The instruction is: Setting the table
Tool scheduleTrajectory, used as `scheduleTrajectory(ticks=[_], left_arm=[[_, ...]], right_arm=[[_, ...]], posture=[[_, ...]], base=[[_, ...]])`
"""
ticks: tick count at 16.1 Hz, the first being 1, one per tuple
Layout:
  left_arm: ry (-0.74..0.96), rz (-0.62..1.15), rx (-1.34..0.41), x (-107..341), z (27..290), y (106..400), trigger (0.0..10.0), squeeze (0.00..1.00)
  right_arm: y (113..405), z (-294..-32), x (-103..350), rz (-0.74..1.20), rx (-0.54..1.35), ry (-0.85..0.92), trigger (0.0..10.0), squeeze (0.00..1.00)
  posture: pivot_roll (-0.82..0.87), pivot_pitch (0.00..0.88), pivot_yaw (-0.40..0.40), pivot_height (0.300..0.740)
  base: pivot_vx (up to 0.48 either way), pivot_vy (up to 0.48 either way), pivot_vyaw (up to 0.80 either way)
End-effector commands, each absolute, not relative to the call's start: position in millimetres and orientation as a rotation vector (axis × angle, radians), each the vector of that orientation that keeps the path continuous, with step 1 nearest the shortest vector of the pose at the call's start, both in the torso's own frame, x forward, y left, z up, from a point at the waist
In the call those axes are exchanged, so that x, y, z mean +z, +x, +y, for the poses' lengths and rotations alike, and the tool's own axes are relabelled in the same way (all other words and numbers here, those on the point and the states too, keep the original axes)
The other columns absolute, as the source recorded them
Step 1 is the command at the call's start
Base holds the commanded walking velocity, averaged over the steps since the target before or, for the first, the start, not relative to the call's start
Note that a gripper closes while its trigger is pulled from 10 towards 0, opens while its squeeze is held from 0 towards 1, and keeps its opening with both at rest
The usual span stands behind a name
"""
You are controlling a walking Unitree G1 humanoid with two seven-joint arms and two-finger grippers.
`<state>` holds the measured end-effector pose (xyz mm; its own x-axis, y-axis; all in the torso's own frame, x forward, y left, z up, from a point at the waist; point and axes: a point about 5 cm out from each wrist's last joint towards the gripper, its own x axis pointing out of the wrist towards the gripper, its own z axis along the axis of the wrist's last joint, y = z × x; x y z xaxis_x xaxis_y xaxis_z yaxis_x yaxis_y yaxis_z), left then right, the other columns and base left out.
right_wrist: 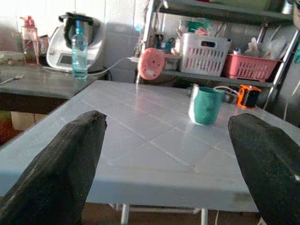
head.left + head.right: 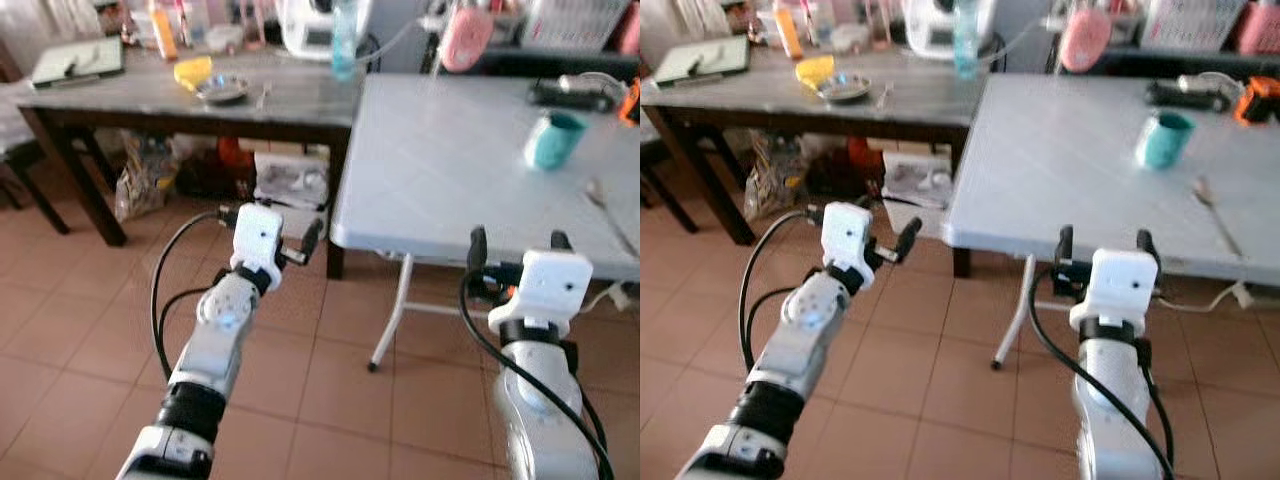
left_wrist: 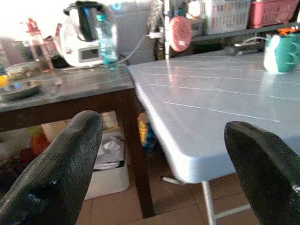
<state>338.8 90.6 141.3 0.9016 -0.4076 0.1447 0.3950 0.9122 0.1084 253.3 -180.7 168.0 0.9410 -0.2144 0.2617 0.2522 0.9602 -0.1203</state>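
Head views: the white table (image 2: 440, 170) stands ahead to the right, with the teal cup (image 2: 553, 139) upright at its far right and a spoon (image 2: 606, 212) nearer. The left gripper (image 2: 268, 237) hangs before the table corner. The right gripper (image 2: 518, 258) sits at the near edge; advancing low could strike it.

Left wrist view: jaws wide, empty.

Right wrist view: jaws wide, empty; the cup is plain teal.

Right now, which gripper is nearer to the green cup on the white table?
Right. The right gripper hovers at the table's near edge, facing the green cup; the left gripper is off beyond the table's corner, over the floor.
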Motion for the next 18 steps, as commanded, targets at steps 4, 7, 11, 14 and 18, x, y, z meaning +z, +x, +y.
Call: scheduleTrajectory(ticks=[4,7,11,14,18], left_arm=[[0.087,-0.179,-0.432,144.0,84.1,339.4,10.0,0.00],[0.090,-0.179,-0.428,143.9,84.1,340.2,10.0,0.00],[0.050,-0.176,-0.432,144.0,82.2,341.0,10.0,0.00],[0.069,-0.202,-0.477,146.3,79.5,339.0,10.0,0.00],[0.046,-0.195,-0.506,145.0,77.7,337.2,10.0,0.00]], right_arm=[[252.9,-183.5,170.0,-0.253,-0.254,-0.161,10.0,0.00],[254.0,-183.6,170.4,-0.255,-0.254,-0.166,10.0,0.00],[253.8,-185.0,171.3,-0.257,-0.265,-0.177,10.0,0.00],[253.0,-186.8,172.2,-0.261,-0.281,-0.209,10.0,0.00],[251.5,-187.6,171.3,-0.258,-0.289,-0.224,10.0,0.00]], posture=[[0.07,0.053,0.046,0.740],[0.07,0.051,0.046,0.740],[0.06,0.048,0.047,0.740],[0.06,0.047,0.049,0.740],[0.05,0.050,0.050,0.740]], base=[[0.000,-0.364,0.00],[0.000,-0.326,0.00],[0.000,-0.143,0.00],[0.000,0.000,0.00],[0.215,0.000,0.00]])
